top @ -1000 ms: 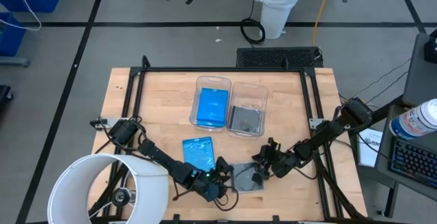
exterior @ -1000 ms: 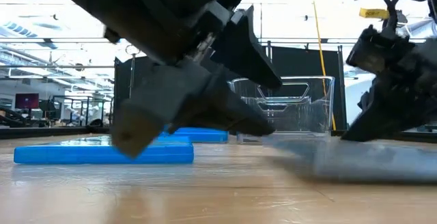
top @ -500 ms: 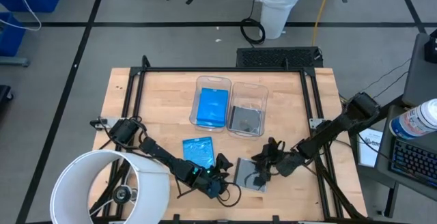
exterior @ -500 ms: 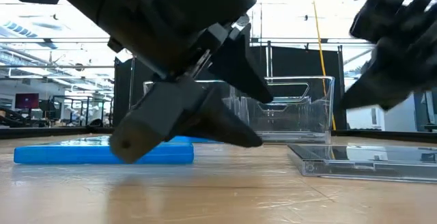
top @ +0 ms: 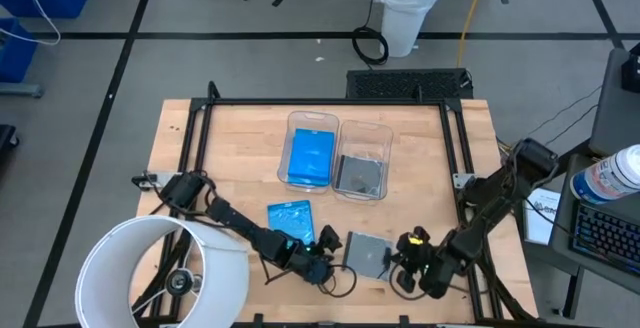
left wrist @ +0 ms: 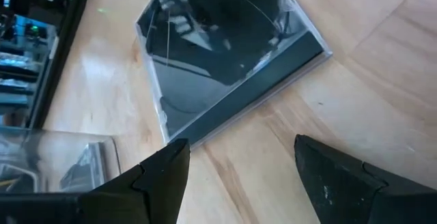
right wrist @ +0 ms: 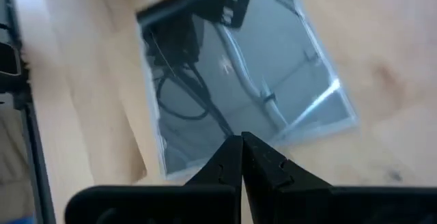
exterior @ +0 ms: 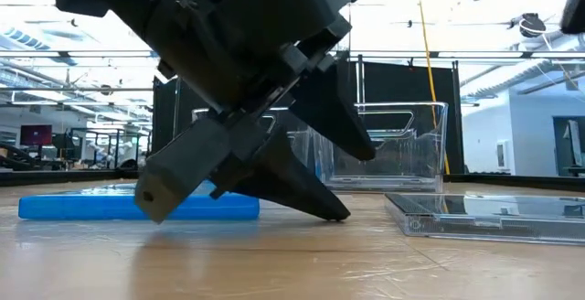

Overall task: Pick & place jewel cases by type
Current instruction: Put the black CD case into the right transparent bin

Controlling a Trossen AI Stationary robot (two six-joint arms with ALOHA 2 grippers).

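Observation:
A smoky grey jewel case (top: pixel 368 254) lies flat on the table near its near edge, also seen in the low view (exterior: pixel 484 213) and both wrist views (left wrist: pixel 225 53) (right wrist: pixel 232 80). A blue jewel case (top: pixel 291 221) (exterior: pixel 137 204) lies flat to its left. My left gripper (top: pixel 325 263) (exterior: pixel 242 210) (left wrist: pixel 239 156) is open, low over the table just left of the grey case, and touches neither case. My right gripper (top: pixel 400 260) (right wrist: pixel 242 142) is shut and raised at the grey case's right side.
Two clear bins stand side by side at mid-table: the left bin (top: pixel 312 118) holds a blue case, the right bin (top: pixel 365 125) a grey one. A black rail frame (top: pixel 200 128) edges the table. A big white round shade (top: pixel 160 273) covers the near left corner.
My right gripper has left the grey case, risen and drawn back toward the table's near right corner. The grey case, blurred in motion a second ago, now lies flat and still. My left gripper has sunk slightly toward the table.

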